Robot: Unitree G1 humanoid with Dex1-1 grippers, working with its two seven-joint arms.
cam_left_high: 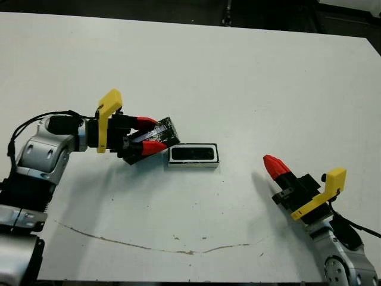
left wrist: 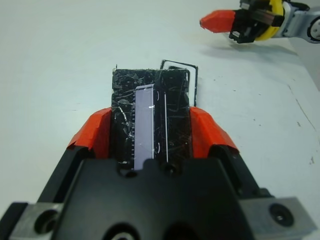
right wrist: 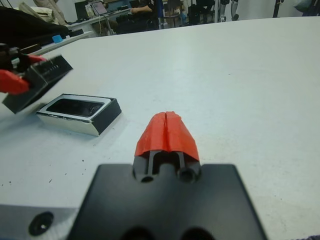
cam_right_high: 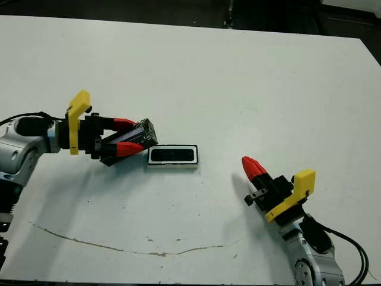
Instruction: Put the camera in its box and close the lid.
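Black camera (cam_left_high: 193, 154) fills the box (cam_left_high: 193, 164); left fingers (cam_left_high: 146, 124) clamp the lid (cam_left_high: 156, 138); right fingers (right wrist: 167, 132) closed, empty.

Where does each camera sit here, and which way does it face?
Left eye and right eye views: head, looking down at the table; both arms show, box central.
Left wrist view: looks along the left gripper, its fingers clamping the lid; box edge beyond.
Right wrist view: looks along the right gripper, shut and empty, toward the box.
Shared: both wrist views show the box and the other gripper.
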